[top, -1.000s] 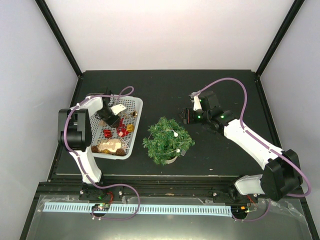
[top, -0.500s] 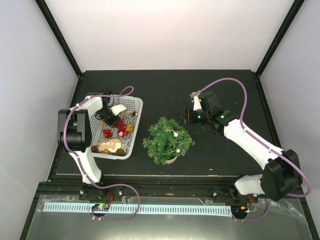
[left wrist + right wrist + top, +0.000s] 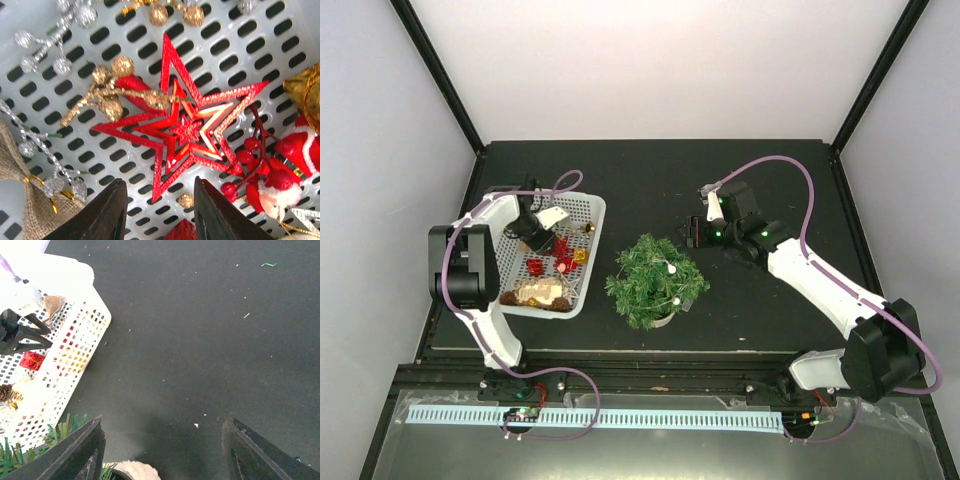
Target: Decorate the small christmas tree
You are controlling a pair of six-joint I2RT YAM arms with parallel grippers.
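Left gripper [image 3: 159, 192] part-open, empty, over red glitter star [image 3: 187, 125]. Right gripper [image 3: 162, 437] wide, empty; bushy green small christmas tree [image 3: 12, 457] cropped, 7 o'clock.

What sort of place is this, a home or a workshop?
Probably a robot test booth: plain white walls in a black frame, a black table, robot arms, left and right, bolted at its near edge.

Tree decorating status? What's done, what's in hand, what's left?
Done: the small christmas tree carries only a few small pale balls.
In hand: nothing is held. The left gripper hangs open over the red star in the white basket. The right gripper is open and empty near the tree.
Left: the star, the gold berry sprig and the other basket ornaments are not yet on the tree.
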